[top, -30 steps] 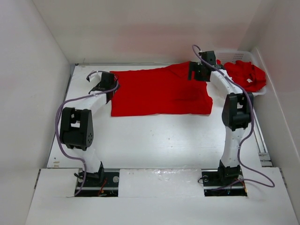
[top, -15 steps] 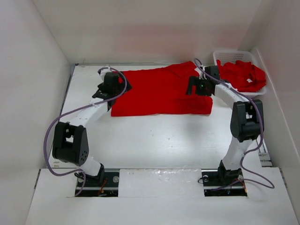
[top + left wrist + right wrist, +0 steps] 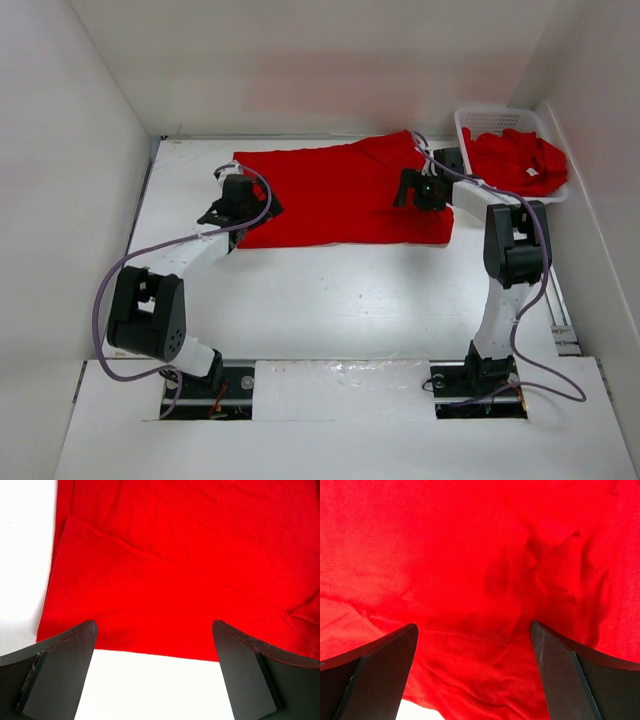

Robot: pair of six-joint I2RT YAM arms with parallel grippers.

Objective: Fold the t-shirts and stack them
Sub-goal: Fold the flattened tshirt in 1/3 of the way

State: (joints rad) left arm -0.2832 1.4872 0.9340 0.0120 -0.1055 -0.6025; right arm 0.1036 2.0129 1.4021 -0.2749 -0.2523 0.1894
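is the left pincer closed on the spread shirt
No, the left pincer stands wide open over the edge of the spread shirt, holding nothing.

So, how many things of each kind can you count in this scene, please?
Bright red cloth t-shirt, spread flat: 1
White slotted plastic basket: 1
Heap of red cloth in that basket: 1, shirts inside uncountable
Open black tools, left tool and right tool: 2
Total: 5

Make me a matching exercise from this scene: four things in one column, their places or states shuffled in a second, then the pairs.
1. spread t-shirt
2. basket
3. left gripper
4. right gripper

A. open over wrinkled red cloth
B. far right corner, holding crumpled shirts
C. flat on the table
D. open at the shirt's edge, table showing

Pairs: 1-C, 2-B, 3-D, 4-A
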